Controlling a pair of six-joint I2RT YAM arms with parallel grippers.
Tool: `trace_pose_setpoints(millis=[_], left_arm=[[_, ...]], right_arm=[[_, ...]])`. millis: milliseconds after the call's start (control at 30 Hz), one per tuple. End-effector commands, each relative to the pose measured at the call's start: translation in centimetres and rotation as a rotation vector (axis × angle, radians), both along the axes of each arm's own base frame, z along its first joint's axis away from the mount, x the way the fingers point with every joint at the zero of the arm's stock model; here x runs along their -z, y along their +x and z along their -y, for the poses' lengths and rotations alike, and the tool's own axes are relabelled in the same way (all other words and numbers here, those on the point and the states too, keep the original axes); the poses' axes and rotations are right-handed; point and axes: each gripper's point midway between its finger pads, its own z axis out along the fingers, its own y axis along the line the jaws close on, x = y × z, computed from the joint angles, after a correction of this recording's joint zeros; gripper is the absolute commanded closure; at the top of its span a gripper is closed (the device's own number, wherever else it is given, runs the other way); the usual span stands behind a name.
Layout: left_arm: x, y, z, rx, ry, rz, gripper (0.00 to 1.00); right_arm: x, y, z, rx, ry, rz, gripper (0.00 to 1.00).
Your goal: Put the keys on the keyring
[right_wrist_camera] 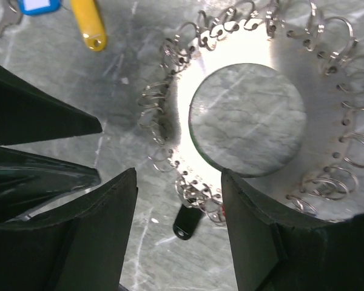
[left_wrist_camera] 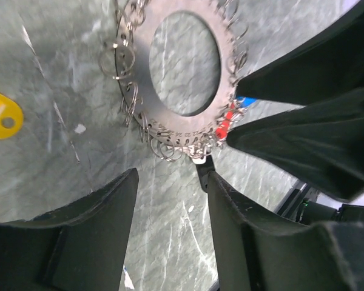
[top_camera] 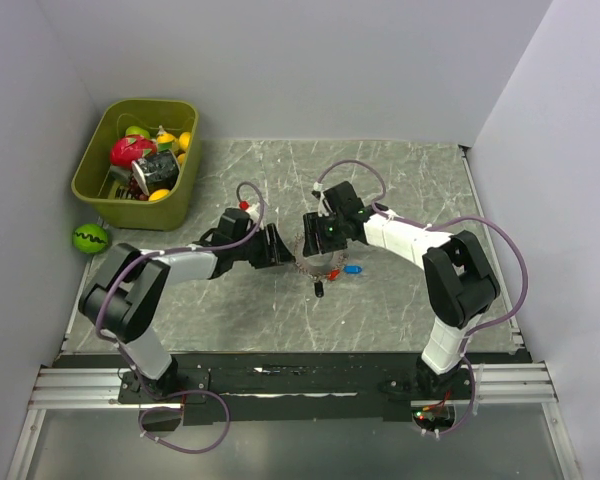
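The keyring (top_camera: 313, 263) is a flat silver disc with a round hole and many small wire loops round its rim, lying on the marble table between the two grippers. It fills the upper middle of the left wrist view (left_wrist_camera: 139, 79) and much of the right wrist view (right_wrist_camera: 242, 45). A dark fob (right_wrist_camera: 186, 221) hangs off its rim, with red (left_wrist_camera: 224, 124) and blue (left_wrist_camera: 246, 101) tags beside it. A yellow tag (right_wrist_camera: 90, 24), a blue tag (right_wrist_camera: 36, 6) and a silver key (right_wrist_camera: 3, 21) lie loose nearby. My left gripper (left_wrist_camera: 170, 182) is open and empty beside the ring. My right gripper (right_wrist_camera: 177, 182) is open over the fob.
A green bin (top_camera: 95, 185) full of toy fruit stands at the back left, with a green ball (top_camera: 90, 237) beside it. Grey walls close in the left, back and right. The two grippers' fingertips are very close together over the ring.
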Motion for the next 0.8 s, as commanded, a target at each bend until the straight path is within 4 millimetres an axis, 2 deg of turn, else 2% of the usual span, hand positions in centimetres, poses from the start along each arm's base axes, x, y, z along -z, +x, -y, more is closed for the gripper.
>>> trace_pose_setpoints(millis=[0, 200, 300, 400, 600, 767], left_arm=[[-0.7, 1.3, 1.2, -0.016, -0.035, 0.017, 0.45], [-0.2, 1.1, 1.5, -0.004, -0.047, -0.006, 0.45], [-0.3, 1.4, 1.1, -0.025, -0.021, -0.002, 0.45], [-0.5, 1.6, 0.3, -0.054, 0.012, 0.016, 0.44], [-0.9, 1.8, -1.3, -0.096, 0.044, 0.032, 0.43], [-1.3, 1.8, -2.2, -0.112, 0.029, 0.037, 0.43]], right_arm=[[-1.3, 1.7, -0.1, -0.002, -0.031, 0.066, 0.39], [-0.3, 1.9, -0.3, -0.001, -0.058, 0.063, 0.43], [-0.1, 1.8, -1.1, -0.025, -0.065, 0.076, 0.44], [0.8, 1.4, -1.9, -0.051, -0.093, 0.065, 0.45], [1.3, 1.7, -3.6, -0.084, -0.103, 0.073, 0.46], [1.9, 1.5, -4.1, -0.097, -0.112, 0.069, 0.47]])
